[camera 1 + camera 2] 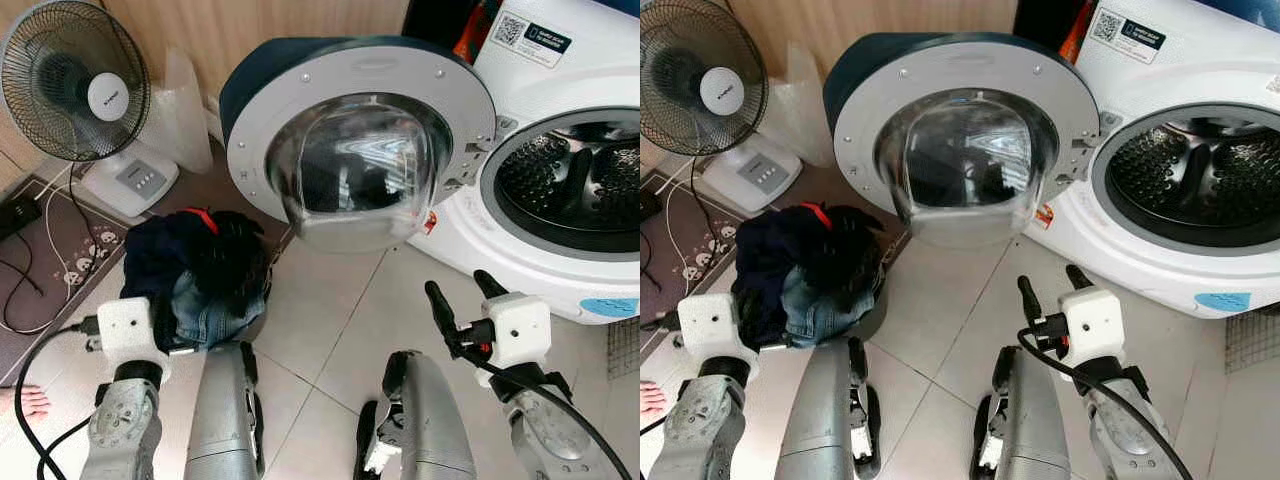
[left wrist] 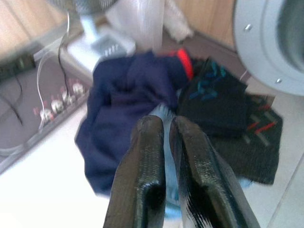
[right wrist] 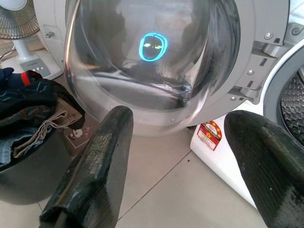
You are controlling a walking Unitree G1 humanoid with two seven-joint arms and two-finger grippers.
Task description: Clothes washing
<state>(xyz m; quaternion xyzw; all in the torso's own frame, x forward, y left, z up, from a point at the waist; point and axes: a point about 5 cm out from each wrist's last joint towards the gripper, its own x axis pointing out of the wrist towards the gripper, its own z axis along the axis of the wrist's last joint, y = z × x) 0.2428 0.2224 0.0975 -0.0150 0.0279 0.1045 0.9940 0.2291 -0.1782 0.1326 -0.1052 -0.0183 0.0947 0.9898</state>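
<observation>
Left gripper (image 2: pixel 164 128) hovering over clothes pile (image 1: pixel 195 275), fingers pressed together. Right gripper (image 3: pixel 190 161) spread, facing washer door (image 1: pixel 355 150). Labels unreadable.

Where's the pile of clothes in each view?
Left eye view: pile of clothes lower left, below the fan.
Right eye view: pile of clothes left of centre.
Left wrist view: pile of clothes centre, beyond the left gripper.
Right wrist view: pile of clothes at the left edge.
Shared landmark: washer door.

One washing machine (image 1: pixel 560 200) — one fan (image 1: pixel 75 80), one clothes pile (image 1: pixel 195 270)
</observation>
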